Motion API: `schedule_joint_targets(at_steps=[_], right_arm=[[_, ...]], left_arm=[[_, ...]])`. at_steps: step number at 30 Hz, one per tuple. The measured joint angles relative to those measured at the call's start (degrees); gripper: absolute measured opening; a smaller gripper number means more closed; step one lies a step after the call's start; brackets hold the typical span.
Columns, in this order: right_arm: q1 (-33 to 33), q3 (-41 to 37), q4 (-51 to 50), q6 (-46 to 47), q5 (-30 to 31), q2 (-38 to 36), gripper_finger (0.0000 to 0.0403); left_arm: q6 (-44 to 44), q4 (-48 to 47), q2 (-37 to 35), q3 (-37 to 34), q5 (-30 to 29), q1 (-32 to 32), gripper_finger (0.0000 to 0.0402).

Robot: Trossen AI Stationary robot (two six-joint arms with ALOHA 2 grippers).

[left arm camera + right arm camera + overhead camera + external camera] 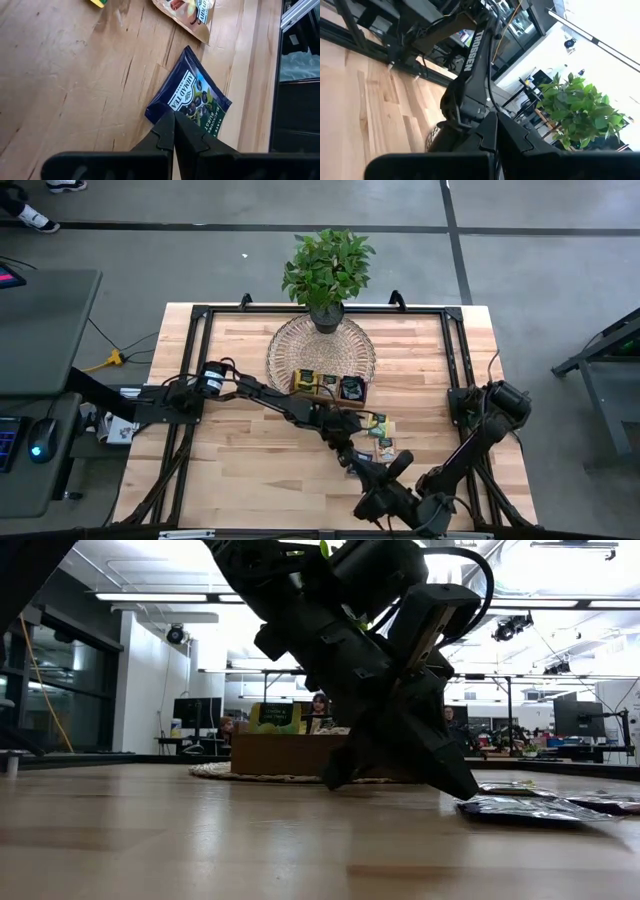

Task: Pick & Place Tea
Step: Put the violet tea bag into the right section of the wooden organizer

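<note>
Several tea sachets (381, 438) lie loose on the pale wooden desk (240, 460) beside the tray (330, 387); an office with monitors lies beyond. Left claw (174, 117), pressed shut, touches a dark blue sachet (192, 97). Right claw (496, 120), shut and empty, hovers near the desk's front edge.

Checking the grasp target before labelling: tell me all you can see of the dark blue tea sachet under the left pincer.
The dark blue flat square foil tea sachet carries a white printed label and a picture of berries. It lies flat on the pale wooden table, close to its edge, set diagonally to the planks. The left pincer, fingers shut, has its tips on the sachet's near edge; whether that edge is pinched cannot be told. A brown sachet lies apart beyond it.
</note>
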Motion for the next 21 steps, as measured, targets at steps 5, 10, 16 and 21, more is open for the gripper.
schedule_joint_targets(at_steps=[5, 10, 16, 21], right_arm=[[0.2, 1.4, -0.1, 0.6, 0.1, -0.1, 0.0001], [0.4, 1.4, 1.3, 0.6, 0.1, -0.1, 0.0001], [-0.7, 6.9, 0.1, -4.1, 0.1, 0.0, 0.0001], [-1.6, 12.7, -9.1, -4.0, -0.7, 0.0, 0.0000]], left_arm=[[-0.1, 0.1, 0.0, 0.0, 0.1, 0.0, 0.0000], [-0.1, 0.3, 0.0, 0.0, 0.1, 0.0, 0.0000], [0.0, 0.3, 0.0, 0.0, 0.1, 0.0, 0.0000], [-0.1, 0.5, 0.0, 0.0, 0.1, 0.0, 0.0000]])
